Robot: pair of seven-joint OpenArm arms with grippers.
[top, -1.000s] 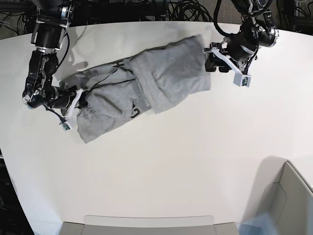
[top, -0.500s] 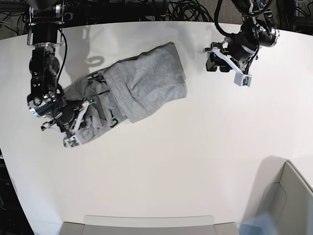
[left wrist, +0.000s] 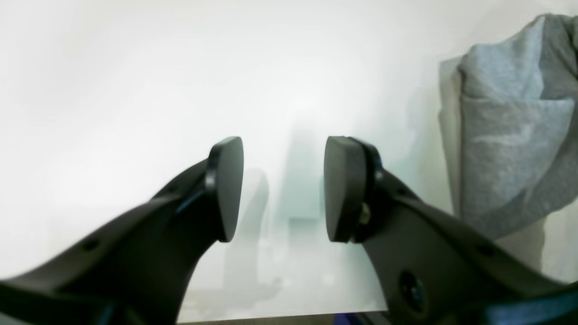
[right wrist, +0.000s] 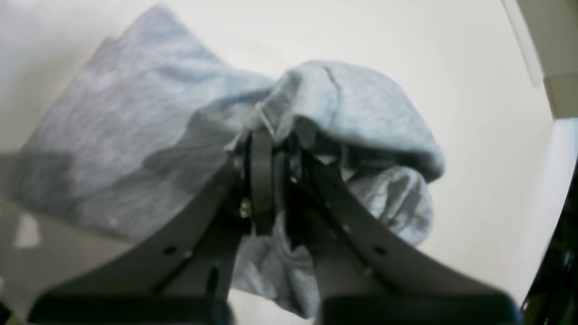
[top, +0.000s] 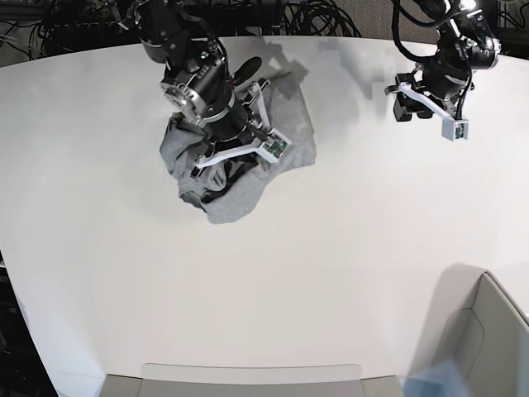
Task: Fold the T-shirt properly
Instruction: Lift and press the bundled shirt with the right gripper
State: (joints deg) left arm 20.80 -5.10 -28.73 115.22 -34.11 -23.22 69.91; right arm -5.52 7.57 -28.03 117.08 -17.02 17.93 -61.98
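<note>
Hiding the T-shirt (top: pixel 285 141) middle, right gripper (right wrist: pixel 275 176) pinches cloth.

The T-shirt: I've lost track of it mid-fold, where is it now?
In the base view the T-shirt lies bunched on the table's upper left, pinched by the right hand; the open left hand stands apart.

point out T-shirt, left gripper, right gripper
T-shirt (top: pixel 240 197), base view, lower grey fold.
Left gripper (left wrist: pixel 282 189), left wrist view, gap between open pads.
Right gripper (right wrist: pixel 275 158), right wrist view, tips pinching cloth.
</note>
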